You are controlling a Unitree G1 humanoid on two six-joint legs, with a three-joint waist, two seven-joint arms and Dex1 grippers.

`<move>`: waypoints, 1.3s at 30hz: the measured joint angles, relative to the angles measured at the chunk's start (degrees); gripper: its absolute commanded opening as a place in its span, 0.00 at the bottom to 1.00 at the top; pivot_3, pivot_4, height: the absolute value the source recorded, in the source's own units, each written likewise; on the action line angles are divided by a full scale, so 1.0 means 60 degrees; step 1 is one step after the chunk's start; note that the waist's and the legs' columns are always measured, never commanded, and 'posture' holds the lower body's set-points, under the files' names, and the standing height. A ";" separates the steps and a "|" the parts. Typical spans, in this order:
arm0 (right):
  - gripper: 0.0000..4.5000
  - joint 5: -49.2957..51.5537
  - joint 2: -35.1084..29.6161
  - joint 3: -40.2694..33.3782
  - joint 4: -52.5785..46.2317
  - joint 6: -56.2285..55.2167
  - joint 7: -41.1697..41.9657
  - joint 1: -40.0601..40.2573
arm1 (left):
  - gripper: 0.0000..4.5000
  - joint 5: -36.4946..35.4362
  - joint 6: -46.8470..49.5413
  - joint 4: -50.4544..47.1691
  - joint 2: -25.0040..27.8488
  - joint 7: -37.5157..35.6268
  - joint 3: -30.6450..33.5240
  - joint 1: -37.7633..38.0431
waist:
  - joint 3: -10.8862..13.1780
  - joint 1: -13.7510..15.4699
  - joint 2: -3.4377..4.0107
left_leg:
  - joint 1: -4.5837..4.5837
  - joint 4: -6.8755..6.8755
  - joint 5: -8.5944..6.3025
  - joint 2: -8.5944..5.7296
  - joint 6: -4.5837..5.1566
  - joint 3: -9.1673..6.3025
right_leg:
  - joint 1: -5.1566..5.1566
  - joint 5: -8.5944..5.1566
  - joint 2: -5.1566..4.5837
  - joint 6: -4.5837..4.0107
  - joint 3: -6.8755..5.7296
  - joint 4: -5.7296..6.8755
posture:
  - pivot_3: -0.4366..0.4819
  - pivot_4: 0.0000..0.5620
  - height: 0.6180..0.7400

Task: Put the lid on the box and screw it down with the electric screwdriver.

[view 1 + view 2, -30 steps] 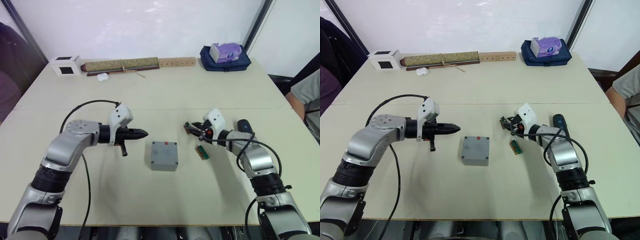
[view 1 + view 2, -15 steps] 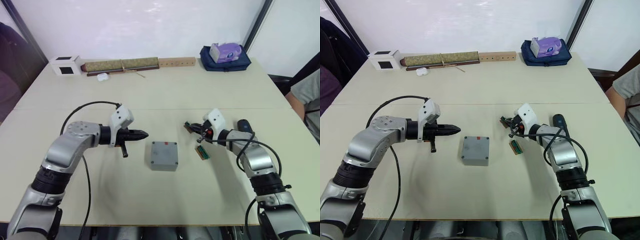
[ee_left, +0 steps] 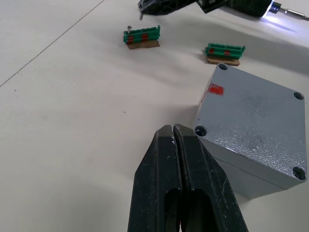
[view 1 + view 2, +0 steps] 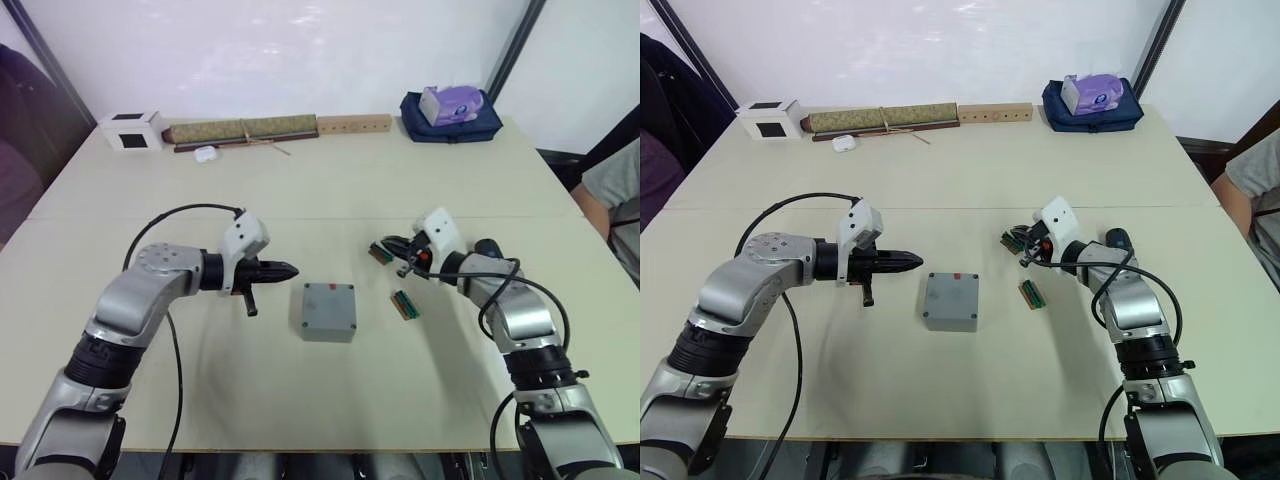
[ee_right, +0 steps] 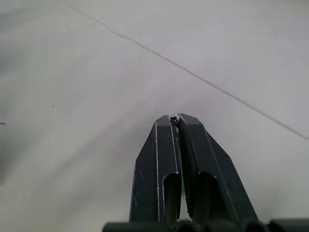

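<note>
While the bench [image 4: 330, 180] carries everything, we judge the closing step done and the screwing step just opening. The box [image 3: 241, 164] sits right ahead of the left fingers [image 3: 164, 159], which are pressed together and empty. The lid [image 3: 256, 111] already lies on it, its corner holes open. The electric screwdriver [image 3: 248, 4] lies beyond the box, just behind the right fingers [image 5: 166, 145], tip lit. Two green boards [image 3: 224, 50] lie beneath and beside those fingers. They pinch what looks like a screw [image 5: 174, 117]; it is too small to be sure. Next it must reach a corner hole. The box's inside is hidden.
</note>
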 measured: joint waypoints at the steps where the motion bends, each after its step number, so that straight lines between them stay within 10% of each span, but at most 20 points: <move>1: 0.03 0.0120 -0.0006 -0.0081 -0.0277 0.0162 0.0008 0.0000 | 0.00 -0.0096 0.0057 -0.0027 0.0015 -0.0036 0.0012 -0.0004 | 0.0000 0.0000 0.0000 | -0.0001 0.0000 0.0000 0.0001 0.0000 -0.0001 | 0.0000 0.0000 0.0001 0.0000 0.0000 0.0000 | 0.48 0.27 1.00; 14: 0.03 0.1981 -0.0499 0.0035 -0.5120 0.2771 0.0175 0.2111 | 0.00 -0.0792 0.0516 -0.0814 0.0918 -0.1003 0.0187 0.0223 | 0.0000 0.0017 0.0000 | 0.0003 -0.0002 -0.0001 0.0004 0.0001 -0.0006 | 0.0005 -0.0001 0.0002 -0.0001 -0.0002 -0.0001 | 0.48 0.27 1.00; 39: 0.03 0.1613 -0.0516 0.0870 -0.4940 0.2587 -0.0203 0.2330 | 0.00 -0.0473 0.0036 -0.0785 0.0733 -0.0911 -0.0321 0.0394 | 0.0000 0.0024 -0.0001 | 0.0003 -0.0002 0.0000 -0.0002 0.0001 -0.0006 | 0.0005 -0.0001 0.0005 -0.0001 -0.0002 -0.0002 | 0.48 0.27 1.00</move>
